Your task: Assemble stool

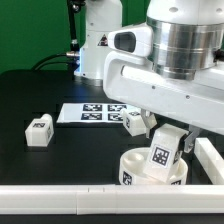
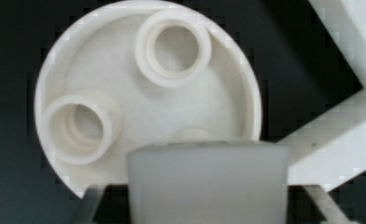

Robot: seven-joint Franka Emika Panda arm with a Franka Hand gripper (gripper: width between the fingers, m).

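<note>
Wrist view shows the gripper [image 2: 212,203] clamped on a leg [image 2: 212,178], long axis roughly upright, just above the seat [image 2: 109,70] at the exterior view's near right. The closer socket [image 2: 87,125] seems slightly offset from the leg's end.

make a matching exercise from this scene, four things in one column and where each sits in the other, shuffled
1 seat
2 gripped leg
3 leftmost leg
4 marker board

A flat on the table, beyond the seat
B alone on bare table
C beside the border rail, sockets up
D in the gripper, over the seat

Pairs: 1-C, 2-D, 3-B, 4-A
</note>
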